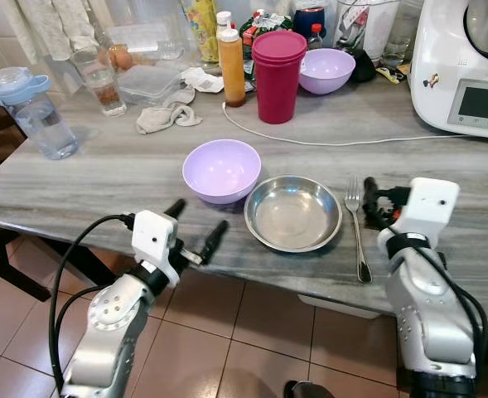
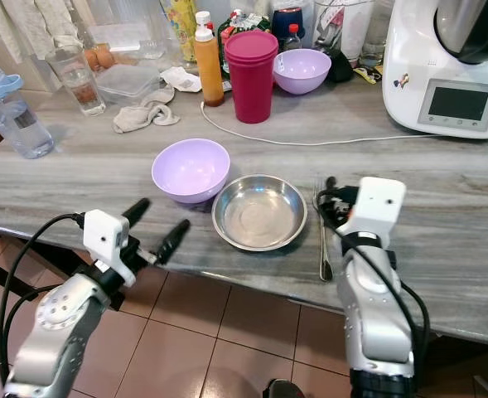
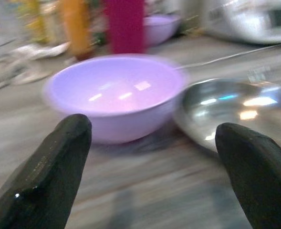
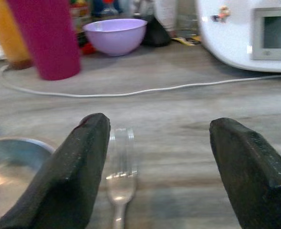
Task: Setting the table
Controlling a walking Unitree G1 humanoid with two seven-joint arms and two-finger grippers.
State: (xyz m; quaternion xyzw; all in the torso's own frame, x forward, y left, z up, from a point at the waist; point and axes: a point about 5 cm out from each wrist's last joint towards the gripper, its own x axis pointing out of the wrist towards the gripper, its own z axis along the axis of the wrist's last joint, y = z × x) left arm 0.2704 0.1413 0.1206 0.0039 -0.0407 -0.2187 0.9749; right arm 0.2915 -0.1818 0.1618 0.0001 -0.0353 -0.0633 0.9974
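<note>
Grey wood-grain table (image 1: pixel 103 178), pretty cluttered along the back, with reddish-brown floor tiles (image 1: pixel 219 332) showing below the near edge. Back row, going from the robot's left: water bottle (image 1: pixel 32 108) with a blue lid, glass (image 1: pixel 101 79), crumpled rag (image 1: pixel 167 114), orange sauce bottle (image 1: pixel 232 68), stack of magenta cups (image 1: pixel 277 75), second purple bowl (image 1: pixel 326 70), then a big white appliance (image 1: pixel 463 70) with a screen on the far right. White cable (image 1: pixel 310 139) snaking across the table from the cups toward the appliance.

Up front: purple bowl (image 1: pixel 221 170) sitting just left of a steel plate (image 1: pixel 292 212), the two about touching. Fork (image 1: pixel 356 228) lying flat just right of the plate, apart from it, long axis running near-to-far, tines pointing toward the back of the table, handle end toward the near edge.

Left gripper (image 1: pixel 195 225) hovering at the near table edge, in front of the purple bowl, fingers spread wide with nothing between them. Right gripper (image 4: pixel 154 157) low over the table right beside the fork, fingers also spread wide, not holding anything; in the right wrist view, fork tines just inside one finger (image 4: pixel 80 167).
</note>
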